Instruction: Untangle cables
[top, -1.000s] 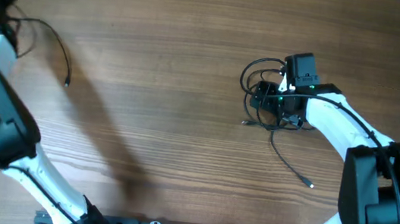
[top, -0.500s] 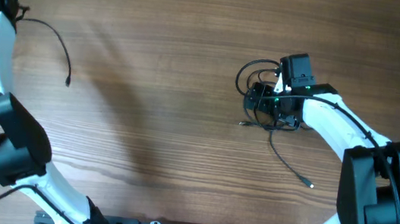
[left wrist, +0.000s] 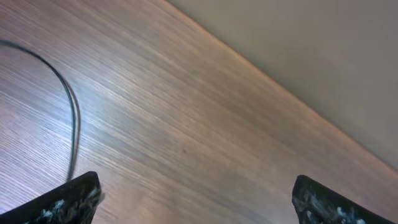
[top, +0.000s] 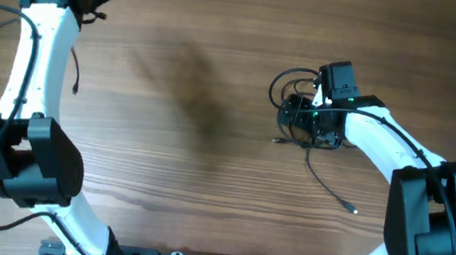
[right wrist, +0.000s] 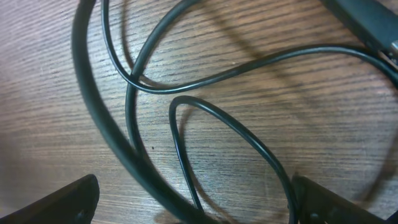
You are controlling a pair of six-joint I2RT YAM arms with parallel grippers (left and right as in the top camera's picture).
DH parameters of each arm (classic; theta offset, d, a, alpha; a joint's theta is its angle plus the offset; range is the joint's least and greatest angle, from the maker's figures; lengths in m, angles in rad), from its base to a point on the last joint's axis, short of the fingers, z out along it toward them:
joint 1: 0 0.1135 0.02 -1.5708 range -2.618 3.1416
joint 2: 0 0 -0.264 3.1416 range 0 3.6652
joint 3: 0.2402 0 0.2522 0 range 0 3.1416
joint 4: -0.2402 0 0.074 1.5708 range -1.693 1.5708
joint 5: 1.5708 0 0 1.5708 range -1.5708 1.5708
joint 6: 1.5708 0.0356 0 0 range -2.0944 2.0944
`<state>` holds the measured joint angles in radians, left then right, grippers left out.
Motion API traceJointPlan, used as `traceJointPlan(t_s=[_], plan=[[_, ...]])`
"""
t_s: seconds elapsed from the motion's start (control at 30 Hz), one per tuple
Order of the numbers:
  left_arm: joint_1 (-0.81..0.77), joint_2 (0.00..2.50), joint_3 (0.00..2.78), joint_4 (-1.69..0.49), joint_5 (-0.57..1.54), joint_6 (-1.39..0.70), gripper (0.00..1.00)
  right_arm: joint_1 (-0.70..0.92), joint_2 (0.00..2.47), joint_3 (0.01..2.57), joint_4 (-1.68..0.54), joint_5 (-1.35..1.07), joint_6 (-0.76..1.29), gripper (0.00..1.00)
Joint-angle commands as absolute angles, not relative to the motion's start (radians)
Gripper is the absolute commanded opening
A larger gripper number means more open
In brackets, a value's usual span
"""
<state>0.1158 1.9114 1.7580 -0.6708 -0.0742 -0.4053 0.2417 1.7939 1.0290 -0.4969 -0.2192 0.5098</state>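
Both sets of jaws gape wide, gripping nothing: left gripper (left wrist: 198,199) at upper left, right gripper (right wrist: 194,199) over the tangled cables (top: 293,109) right of centre. One loose strand (left wrist: 75,124) lies at left.

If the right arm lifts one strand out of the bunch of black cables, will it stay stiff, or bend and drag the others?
Probably floppy: the cables lie in loose curves on the table. The loops cross each other, so one lifted strand would likely drag its neighbours. They look thin and light, so the tail may just trail.
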Motion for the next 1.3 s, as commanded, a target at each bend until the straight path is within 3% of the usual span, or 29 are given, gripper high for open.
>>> traceJointPlan(t_s=[0.0, 0.4, 0.63, 0.9, 1.03, 1.2, 1.27], plan=[[0.095, 1.886, 1.761, -0.69, -0.076, -0.397, 1.0, 0.246, 1.771, 1.022, -0.494, -0.24, 0.656, 1.0], [0.087, 1.668, 1.761, -0.781, -0.081, -0.396, 1.0, 0.246, 1.771, 1.022, -0.438, -0.271, 0.685, 1.0], [0.088, 1.676, 1.757, -0.925, -0.22, -0.396, 1.0, 0.246, 1.771, 1.022, -0.446, -0.271, 0.68, 1.0], [0.134, 1.73, 1.681, -0.933, -0.376, -0.4, 0.93, 0.246, 1.771, 1.022, -0.465, -0.268, 0.68, 1.0], [0.223, 1.801, 1.648, -0.973, -0.393, -0.49, 0.82, 0.246, 1.771, 1.022, -0.465, -0.267, 0.68, 1.0], [0.409, 1.867, 1.647, -1.065, -0.401, -0.729, 0.88, 0.246, 1.771, 1.022, -0.464, -0.257, 0.68, 1.0], [0.474, 1.881, 1.647, -1.097, -0.401, -0.83, 1.0, 0.246, 1.771, 1.022, -0.465, -0.241, 0.681, 1.0]])
